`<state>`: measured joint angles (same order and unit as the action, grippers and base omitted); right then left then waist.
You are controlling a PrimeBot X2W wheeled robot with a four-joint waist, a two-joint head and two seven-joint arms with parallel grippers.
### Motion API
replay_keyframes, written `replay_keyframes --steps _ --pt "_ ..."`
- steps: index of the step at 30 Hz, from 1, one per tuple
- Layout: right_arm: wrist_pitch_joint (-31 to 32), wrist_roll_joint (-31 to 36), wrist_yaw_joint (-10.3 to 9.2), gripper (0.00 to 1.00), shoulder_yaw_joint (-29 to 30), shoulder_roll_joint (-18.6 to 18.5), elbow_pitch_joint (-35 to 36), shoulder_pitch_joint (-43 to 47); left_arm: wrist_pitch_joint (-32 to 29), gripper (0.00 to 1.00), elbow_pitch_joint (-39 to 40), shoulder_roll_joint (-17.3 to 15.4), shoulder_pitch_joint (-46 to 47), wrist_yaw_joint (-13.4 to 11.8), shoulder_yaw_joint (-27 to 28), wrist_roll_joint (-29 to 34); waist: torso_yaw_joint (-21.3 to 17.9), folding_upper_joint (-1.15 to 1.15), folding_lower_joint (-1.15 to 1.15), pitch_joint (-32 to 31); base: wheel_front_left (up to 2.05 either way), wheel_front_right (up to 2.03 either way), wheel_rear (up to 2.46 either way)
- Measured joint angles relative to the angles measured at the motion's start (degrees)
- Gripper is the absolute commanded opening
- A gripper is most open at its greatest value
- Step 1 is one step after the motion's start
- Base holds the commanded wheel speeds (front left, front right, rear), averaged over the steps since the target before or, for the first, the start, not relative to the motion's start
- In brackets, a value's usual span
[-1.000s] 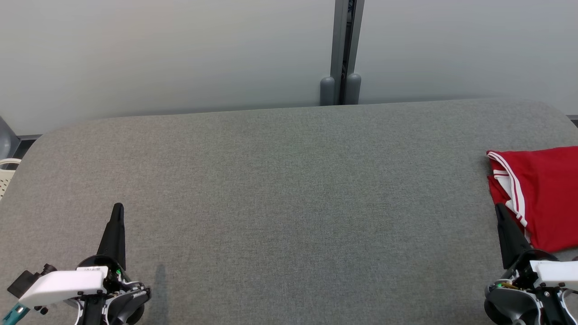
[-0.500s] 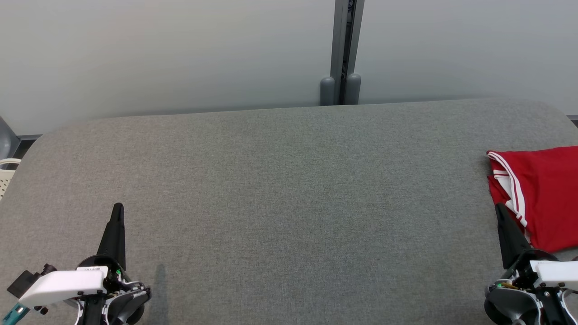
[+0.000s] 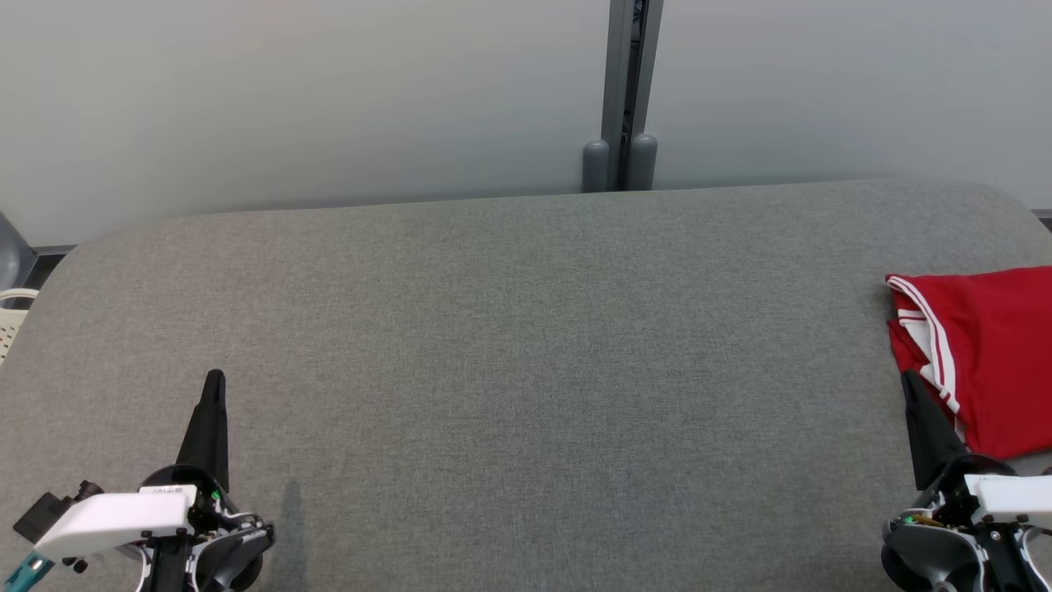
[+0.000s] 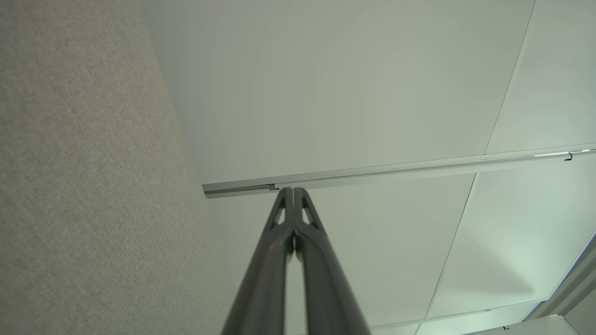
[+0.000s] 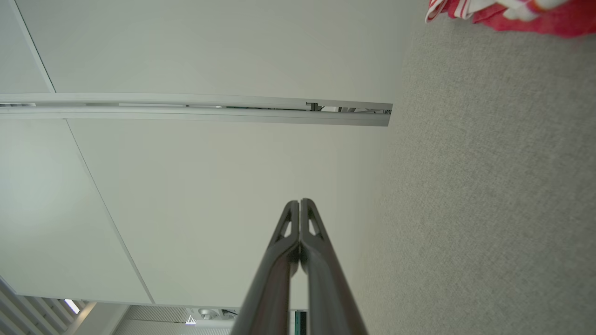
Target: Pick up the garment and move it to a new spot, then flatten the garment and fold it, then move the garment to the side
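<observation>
The red garment point(image 3: 982, 353) lies at the far right of the grey padded table point(image 3: 526, 345) and runs off the right edge of the head view, so I can't see all of it. The part that shows looks folded: flat layers lie one on another, with a white-striped trim point(image 3: 931, 325) down its left edge. The right wrist view catches a bunched bit of the garment point(image 5: 521, 11) at its top corner.

It looks like thin sportswear cloth, so I'd judge it light, soft, without stiffness of its own and probably a little slick. Lifted by one point, it would likely sag and come unfolded. A better hold would be a pinch through all the layers at two corners, or along the trimmed edge where the doubled hem gives something to bite on. Sliding it would be safer than hoisting it.

The right gripper point(image 3: 906, 376) sits at the near right with its tip just beside the garment's near-left edge. I can't tell whether it touches the cloth. Its two dark fingers point(image 5: 279, 270) are pressed together with nothing between them. The left gripper point(image 3: 215, 375) is at the near left, well apart from the cloth, and its fingers point(image 4: 272, 260) are likewise closed tight and empty.

With the cloth folded at the side and both arms low at the near edge, my guess is the job is at or near its end. Behind the table stand a pale wall point(image 3: 329, 99) and a metal post point(image 3: 629, 82).
</observation>
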<state>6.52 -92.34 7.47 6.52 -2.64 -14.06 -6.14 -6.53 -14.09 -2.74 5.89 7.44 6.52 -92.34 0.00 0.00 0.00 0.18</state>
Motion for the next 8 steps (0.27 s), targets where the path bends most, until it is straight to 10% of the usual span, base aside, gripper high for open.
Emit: replay_keyframes --steps 8 --pt "0.0 0.0 0.0 0.0 0.0 0.0 0.0 0.0 0.0 0.0 0.0 0.0 0.0 0.0 0.0 -0.01 0.0 0.0 0.0 0.0 0.0 0.0 0.0"
